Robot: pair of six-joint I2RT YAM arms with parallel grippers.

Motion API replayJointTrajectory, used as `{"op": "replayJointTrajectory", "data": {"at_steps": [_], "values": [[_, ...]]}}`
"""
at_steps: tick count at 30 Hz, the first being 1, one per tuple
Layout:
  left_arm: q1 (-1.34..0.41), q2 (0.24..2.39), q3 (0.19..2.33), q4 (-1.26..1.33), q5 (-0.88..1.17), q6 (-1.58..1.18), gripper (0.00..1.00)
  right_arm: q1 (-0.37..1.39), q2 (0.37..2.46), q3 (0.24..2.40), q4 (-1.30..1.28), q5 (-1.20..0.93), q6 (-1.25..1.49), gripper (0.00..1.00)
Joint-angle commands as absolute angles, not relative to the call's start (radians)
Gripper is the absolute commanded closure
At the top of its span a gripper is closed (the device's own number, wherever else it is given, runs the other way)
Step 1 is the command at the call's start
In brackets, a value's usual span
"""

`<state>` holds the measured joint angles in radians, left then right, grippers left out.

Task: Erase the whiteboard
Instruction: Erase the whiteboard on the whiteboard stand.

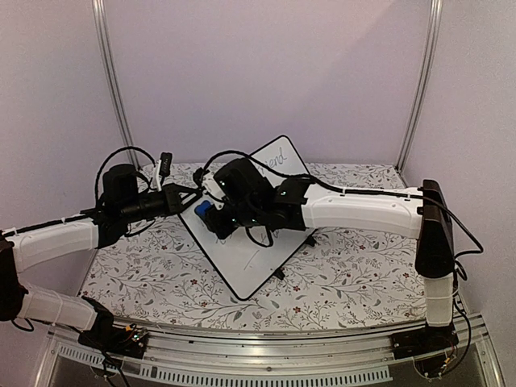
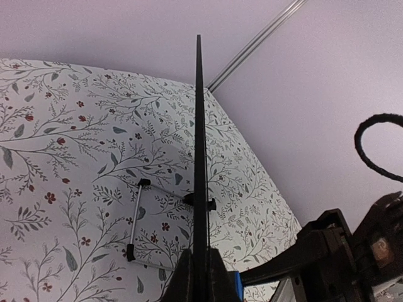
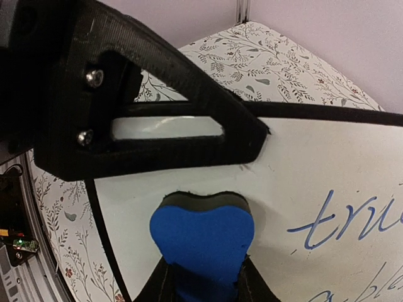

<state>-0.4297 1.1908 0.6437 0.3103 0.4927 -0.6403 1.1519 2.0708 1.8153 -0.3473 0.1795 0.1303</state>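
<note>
The whiteboard stands tilted on the table, black-framed, with handwriting near its far corner. My left gripper is shut on the board's left edge; in the left wrist view the whiteboard shows edge-on as a thin black line running up from between the gripper's fingers. My right gripper is shut on a blue eraser. In the right wrist view the eraser presses its dark felt face against the whiteboard, left of blue writing, close under the left gripper's finger.
The table wears a floral cloth. The board's wire stand with black feet rests on the cloth behind the board. Metal posts and lilac walls close in the back and sides. A black cable loops at the right.
</note>
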Motion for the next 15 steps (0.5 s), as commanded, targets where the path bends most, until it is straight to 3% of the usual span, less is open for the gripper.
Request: {"op": "replayJointTrajectory", "data": {"at_steps": [1, 15], "values": [[-0.457, 1.181, 0.647, 0.379, 0.564, -0.625, 1.0, 1.158, 2.138, 1.898, -0.395, 0.182, 0.104, 1.0], [-0.457, 1.174, 0.647, 0.376, 0.56, -0.623, 1.0, 1.16, 2.087, 1.759, -0.444, 0.172, 0.163, 1.0]]}}
